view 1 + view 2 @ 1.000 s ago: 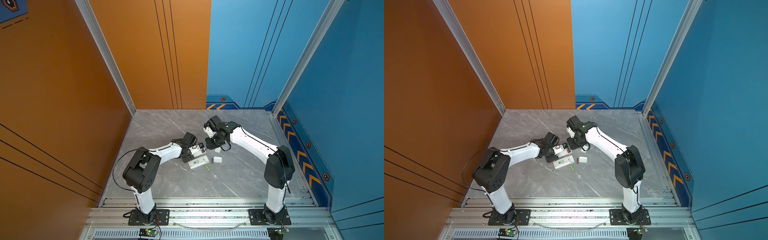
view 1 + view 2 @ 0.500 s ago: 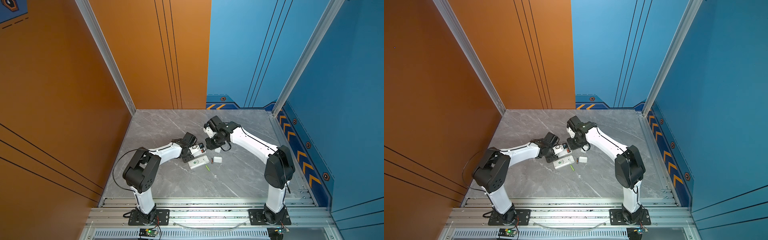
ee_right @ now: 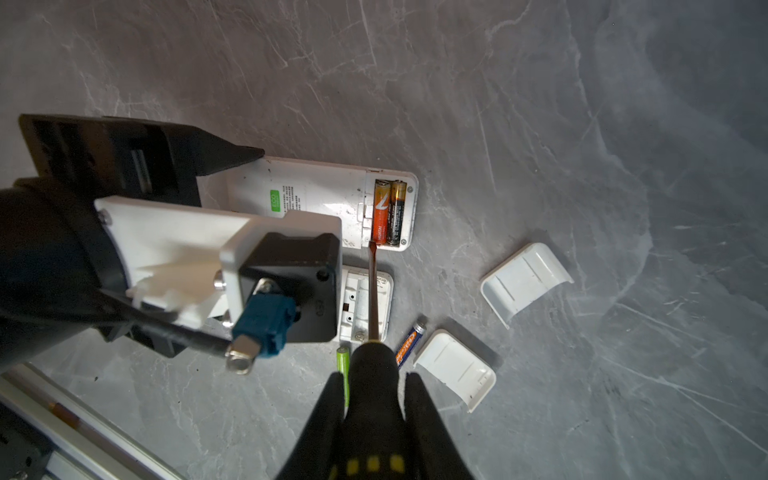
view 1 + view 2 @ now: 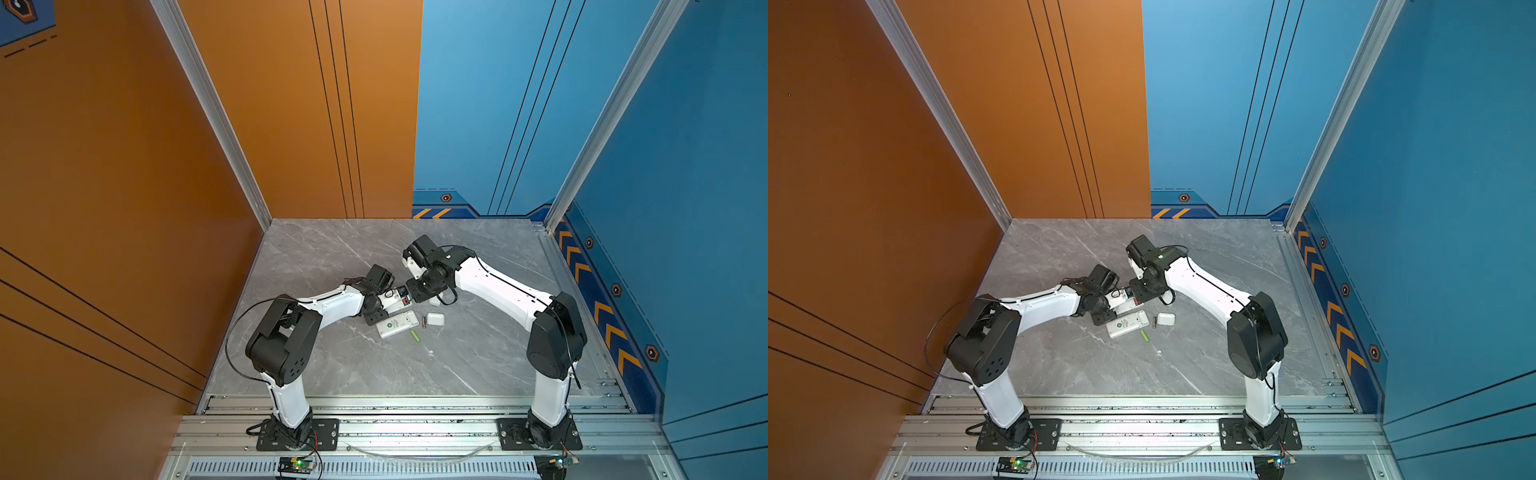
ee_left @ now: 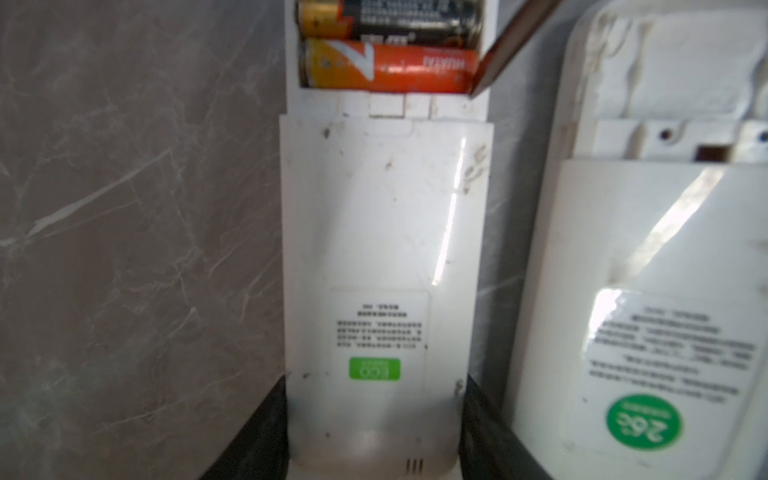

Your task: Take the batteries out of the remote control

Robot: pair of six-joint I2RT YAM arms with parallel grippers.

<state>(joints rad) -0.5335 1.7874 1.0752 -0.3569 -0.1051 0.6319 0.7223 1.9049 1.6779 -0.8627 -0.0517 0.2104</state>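
left claw (image 5: 374,399) pinching white rectangular plastic remote (image 5: 386,208), right claw (image 3: 374,399) clamped on black-and-yellow-handled metal screwdriver (image 3: 373,291), tip at end of orange-red cylindrical battery (image 3: 379,216) in remote's open bay

Orange wall (image 4: 124,166) on the left and back-left, blue walls (image 4: 685,166) at back-right and right. 2 aluminium posts (image 4: 208,104) mark the back corners. Grey marbled floor (image 4: 374,374), evenly lit; orange chevrons (image 4: 603,311) line the right wall's base.

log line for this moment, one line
left end effector: grips remote | right end effector: grips screwdriver, tip at orange battery | in remote: orange battery, dark battery | loose: green battery, blue battery
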